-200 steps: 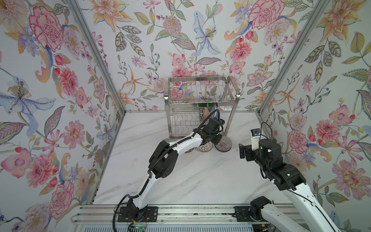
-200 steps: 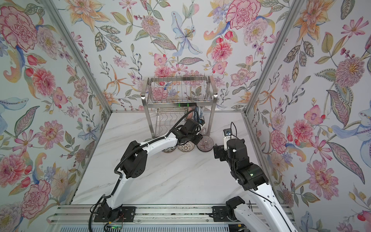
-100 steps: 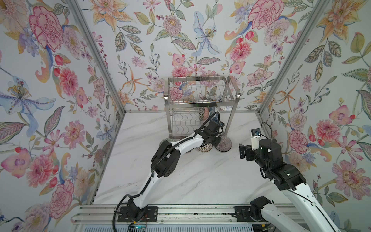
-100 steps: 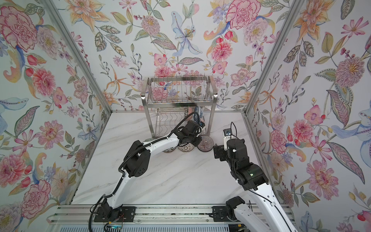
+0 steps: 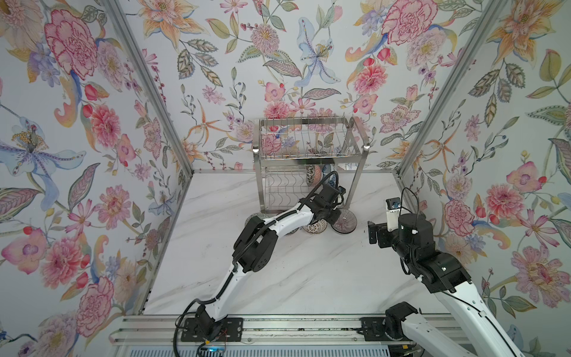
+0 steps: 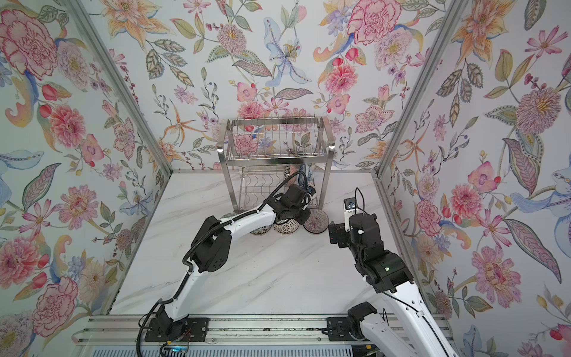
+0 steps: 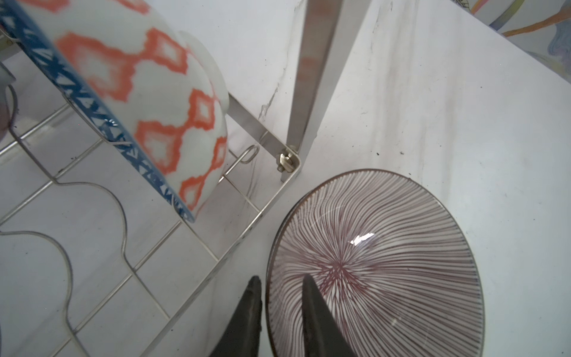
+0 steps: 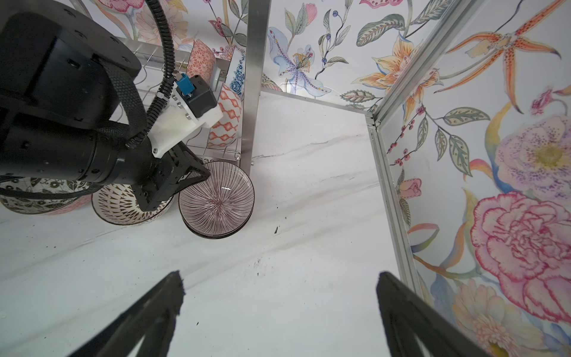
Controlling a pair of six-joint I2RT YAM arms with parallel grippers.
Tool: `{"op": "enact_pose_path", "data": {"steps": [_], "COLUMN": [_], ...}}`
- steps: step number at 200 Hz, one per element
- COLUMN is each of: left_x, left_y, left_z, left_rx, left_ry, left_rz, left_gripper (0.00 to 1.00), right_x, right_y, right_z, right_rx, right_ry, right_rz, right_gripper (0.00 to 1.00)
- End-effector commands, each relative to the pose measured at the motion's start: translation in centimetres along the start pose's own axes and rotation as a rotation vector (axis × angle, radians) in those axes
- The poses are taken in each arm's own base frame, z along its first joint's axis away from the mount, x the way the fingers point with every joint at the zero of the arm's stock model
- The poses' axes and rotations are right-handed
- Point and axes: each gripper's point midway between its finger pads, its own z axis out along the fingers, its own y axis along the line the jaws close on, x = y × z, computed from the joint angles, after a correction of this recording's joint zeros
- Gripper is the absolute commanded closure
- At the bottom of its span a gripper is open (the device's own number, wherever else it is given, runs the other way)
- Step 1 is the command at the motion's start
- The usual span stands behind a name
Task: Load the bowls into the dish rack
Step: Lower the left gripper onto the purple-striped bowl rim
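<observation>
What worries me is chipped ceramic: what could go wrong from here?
1. The left gripper is closing on only the thin rim of the striped bowl; it could slip or tilt out when lifted.
2. That bowl sits close to the rack leg and the coral bowl already racked; a swing could knock either.

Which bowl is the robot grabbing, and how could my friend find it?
Find the shiny dish rack by the back wall, then its front right leg. Beside that leg on the table sits the lined bowl, its rim between the left gripper's closing fingers. Only it has thin purplish lines fanning from its centre.
</observation>
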Motion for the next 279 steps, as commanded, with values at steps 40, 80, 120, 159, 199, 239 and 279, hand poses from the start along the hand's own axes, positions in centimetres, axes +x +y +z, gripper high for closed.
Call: {"op": "enact_pose_path", "data": {"steps": [40,80,120,159,199,239,279], "left_x": [0.9,1.0,0.4,-0.5,-3.5,-6.9,-8.5], "left_y": [0.6,0.4,0.6,0.7,0.5,0.3,0.3], "left_z": [1.1,1.2,0.5,-0.4,-3.5,-7.7,-11.2], "left_rx": [0.003,0.008,-0.005,-0.017,-0.020,-0.029,-0.032], "left_ry": [0.035,0.039,0.029,0.010,-0.115,-0.244,-0.354], "left_rz": [-0.006,-0.005,0.001,0.007,-0.006,-0.017,-0.053], "left_gripper": [0.70,0.87,1.00,1.00,1.00,1.00,1.00], "right_x": [-0.1,-0.1,0.0,-0.1,-0.3,-1.1,-1.6], "right_y": [-0.3,-0.4,-0.4,-0.4,-0.4,-0.1,0.6], "right_z": [0.0,-0.1,0.0,-0.2,-0.4,-0.9,-0.8], "right_rx": [0.014,0.016,0.016,0.015,0.009,-0.017,-0.061], "right_ry": [-0.013,-0.014,-0.014,-0.020,-0.028,-0.040,-0.032], "right_rz": [0.020,0.021,0.019,0.022,0.031,0.053,0.094], "right_gripper": [0.01,0.01,0.01,0.01,0.01,0.01,0.01]}}
